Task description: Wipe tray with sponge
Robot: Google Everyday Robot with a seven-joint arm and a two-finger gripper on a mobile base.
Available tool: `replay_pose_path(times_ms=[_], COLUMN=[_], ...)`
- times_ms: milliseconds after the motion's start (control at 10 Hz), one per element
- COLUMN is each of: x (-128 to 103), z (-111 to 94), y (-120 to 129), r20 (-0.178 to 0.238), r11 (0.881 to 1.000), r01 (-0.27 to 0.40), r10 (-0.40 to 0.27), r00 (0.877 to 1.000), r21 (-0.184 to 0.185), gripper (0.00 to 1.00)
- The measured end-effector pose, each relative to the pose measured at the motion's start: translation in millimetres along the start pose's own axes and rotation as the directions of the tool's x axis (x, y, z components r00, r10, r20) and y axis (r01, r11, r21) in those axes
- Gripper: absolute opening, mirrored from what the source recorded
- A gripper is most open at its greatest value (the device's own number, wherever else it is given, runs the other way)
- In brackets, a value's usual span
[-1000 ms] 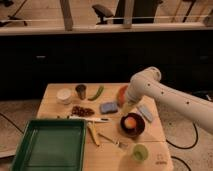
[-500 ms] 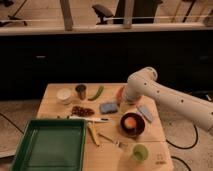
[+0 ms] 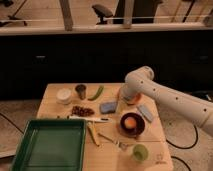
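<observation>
The green tray lies at the table's front left corner. The blue sponge lies flat on the wood near the middle of the table, to the right of and behind the tray. My white arm reaches in from the right and bends down. My gripper hangs just right of the sponge and a little behind it, over an orange object. The gripper is well above the table and holds nothing that I can see.
A pale blue-grey slab lies right of the sponge. A dark bowl with an orange, a green cup, a fork and a yellow item are in front. A white cup, metal cup and green vegetable stand behind.
My arm has shifted slightly to the left, bringing the gripper closer to the sponge. The sponge and the tray have not moved.
</observation>
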Motion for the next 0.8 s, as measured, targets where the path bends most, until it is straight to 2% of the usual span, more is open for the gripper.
replay_pose_path(times_ms=[800], x=[-16], z=[22], y=[-3], r20=[0.017], r11=[0.997], r01=[-0.073], r10=[0.073], r00=[0.997], r21=[-0.029], gripper=[0.8])
